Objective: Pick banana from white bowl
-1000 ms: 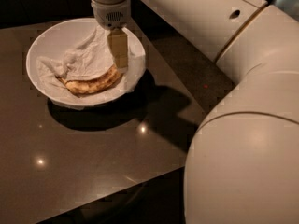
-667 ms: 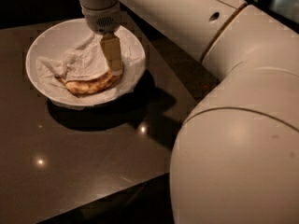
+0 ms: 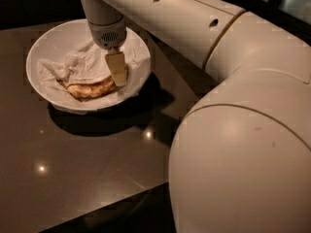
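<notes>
Camera view: by the far edge of the table, the gripper is down at the banana in the white bowl; its hold cannot be told

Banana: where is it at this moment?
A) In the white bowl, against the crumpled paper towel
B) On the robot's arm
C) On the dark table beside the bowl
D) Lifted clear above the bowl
A: the banana lies inside the white bowl, along the lower edge of the paper towel. The end effector is down in the bowl at the banana's right end.
</notes>
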`<state>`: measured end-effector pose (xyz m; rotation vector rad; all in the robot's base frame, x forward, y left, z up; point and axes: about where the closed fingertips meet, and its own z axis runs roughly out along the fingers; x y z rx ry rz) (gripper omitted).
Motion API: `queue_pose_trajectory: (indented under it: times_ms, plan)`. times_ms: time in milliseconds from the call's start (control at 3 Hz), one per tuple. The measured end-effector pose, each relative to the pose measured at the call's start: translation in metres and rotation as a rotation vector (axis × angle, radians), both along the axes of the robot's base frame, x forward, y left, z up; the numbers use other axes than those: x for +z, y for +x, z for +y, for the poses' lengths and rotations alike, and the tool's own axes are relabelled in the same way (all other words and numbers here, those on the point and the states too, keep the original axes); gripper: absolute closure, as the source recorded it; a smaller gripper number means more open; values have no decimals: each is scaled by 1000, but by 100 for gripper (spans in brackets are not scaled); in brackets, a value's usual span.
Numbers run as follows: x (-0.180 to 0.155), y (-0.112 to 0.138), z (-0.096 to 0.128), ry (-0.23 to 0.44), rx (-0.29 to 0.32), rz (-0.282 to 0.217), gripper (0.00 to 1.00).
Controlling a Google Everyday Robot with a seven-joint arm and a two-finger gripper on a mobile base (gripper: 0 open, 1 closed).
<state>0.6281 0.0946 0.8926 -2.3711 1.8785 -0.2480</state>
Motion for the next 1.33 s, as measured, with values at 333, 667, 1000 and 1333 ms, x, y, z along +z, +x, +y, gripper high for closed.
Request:
queue_pose_trajectory:
  times_ms: [333, 667, 1000, 1333]
  plan:
    - [-9, -2, -3, 8, -25, 28, 32]
    - [-14, -1, 0, 0, -20, 40, 32]
    - [-15, 3, 7, -16, -4, 35, 34]
    - [-16, 8, 16, -35, 23, 27, 34]
